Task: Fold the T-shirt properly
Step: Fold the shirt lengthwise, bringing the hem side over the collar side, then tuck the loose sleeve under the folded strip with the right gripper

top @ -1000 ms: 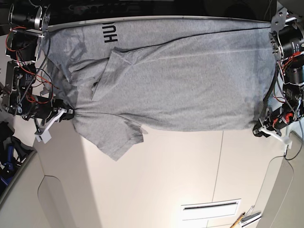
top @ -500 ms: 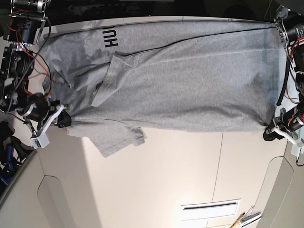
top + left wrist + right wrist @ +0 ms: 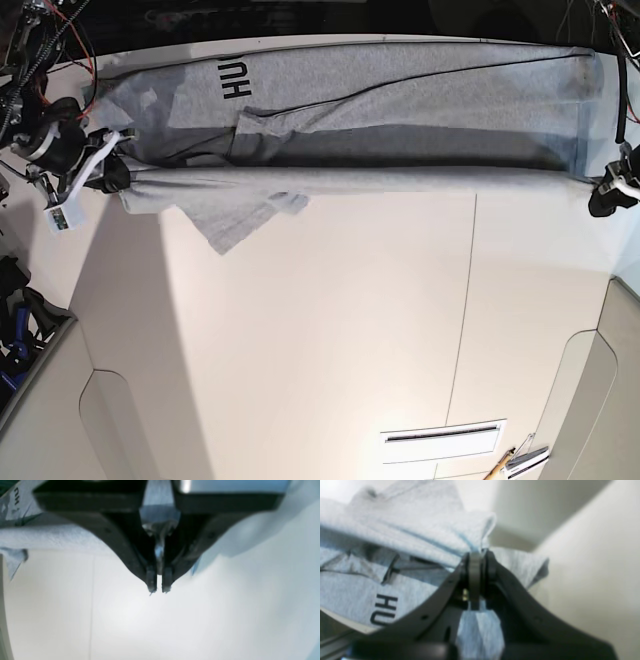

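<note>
Base view: T-shirt (image 3: 400,110) stretched taut across the bench (image 3: 330,330).
Right fingers (image 3: 477,555) and left fingers (image 3: 159,587) pinch opposite grey edges.

a white desk (image 3: 330,340) with a thin seam running down its right half; near its bottom right corner lies a white slotted strip (image 3: 443,436), and just beside that, at the bottom edge, a wooden-handled tool (image 3: 503,464)
</note>
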`<state>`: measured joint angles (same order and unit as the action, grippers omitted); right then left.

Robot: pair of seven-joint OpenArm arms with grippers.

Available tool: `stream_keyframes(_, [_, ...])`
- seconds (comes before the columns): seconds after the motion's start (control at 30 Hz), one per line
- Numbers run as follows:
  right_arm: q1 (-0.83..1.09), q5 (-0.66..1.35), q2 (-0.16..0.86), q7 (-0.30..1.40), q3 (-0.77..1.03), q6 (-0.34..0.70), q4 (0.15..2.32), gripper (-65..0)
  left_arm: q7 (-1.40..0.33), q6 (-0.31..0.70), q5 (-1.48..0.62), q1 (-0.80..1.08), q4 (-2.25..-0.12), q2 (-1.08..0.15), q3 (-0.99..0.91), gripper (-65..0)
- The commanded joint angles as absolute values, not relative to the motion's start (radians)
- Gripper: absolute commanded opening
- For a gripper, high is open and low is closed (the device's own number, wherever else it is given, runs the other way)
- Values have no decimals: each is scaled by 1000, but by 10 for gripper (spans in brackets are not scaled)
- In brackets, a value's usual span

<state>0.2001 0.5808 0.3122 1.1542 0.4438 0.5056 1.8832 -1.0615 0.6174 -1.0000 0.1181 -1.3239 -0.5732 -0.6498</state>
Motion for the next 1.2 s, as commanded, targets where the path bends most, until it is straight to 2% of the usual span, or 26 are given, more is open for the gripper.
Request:
stream_keyframes(0.0, [205, 584, 330, 1149, 472, 501, 1900, -650, -1045, 618, -1010, 121, -1343, -601, -667, -650])
stream_keyframes(0.23, [239, 603, 330, 1153, 506, 501, 1900, -650, -1056, 649, -1033, 189, -1343, -598, -668, -650])
stream_keyframes(0.27, [239, 608, 330, 1157, 506, 501, 1900, -638, -1057, 652, -1037, 192, -1343, -598, -668, -584])
stream_keyframes(0.33, [239, 633, 330, 1156, 506, 501, 1900, -453, -1059, 675, -1040, 191, -1343, -599, -668, -421])
stream_keyframes(0.37, [239, 645, 330, 1156, 506, 501, 1900, -389, -1059, 679, -1044, 191, -1344, -599, -668, -380])
stream_keyframes(0.4, [239, 651, 330, 1156, 506, 501, 1903, -354, -1059, 678, -1051, 189, -1347, -599, -668, -374])
stream_keyframes(0.43, [238, 651, 330, 1156, 506, 501, 1908, -348, -1059, 678, -1055, 189, -1351, -599, -668, -374])
stream_keyframes(0.67, [204, 650, 330, 1103, 506, 501, 2013, -349, -1058, 678, -1058, 188, -1440, -601, -670, -374])
stream_keyframes(0.83, [91, 562, 329, 999, 493, 502, 1977, -348, -1051, 678, -1058, 188, -1481, -601, -670, -374])
stream_keyframes(0.93, [17, 539, 329, 994, 462, 502, 1866, -348, -1051, 678, -1058, 188, -1481, -601, -670, -374])
stream_keyframes(1.07, [-72, 542, 330, 990, 375, 502, 1628, -287, -1051, 678, -1057, 188, -1481, -601, -670, -374])
stream_keyframes(1.17, [-130, 543, 329, 972, 286, 502, 1440, -282, -1051, 678, -1057, 188, -1481, -601, -670, -374])
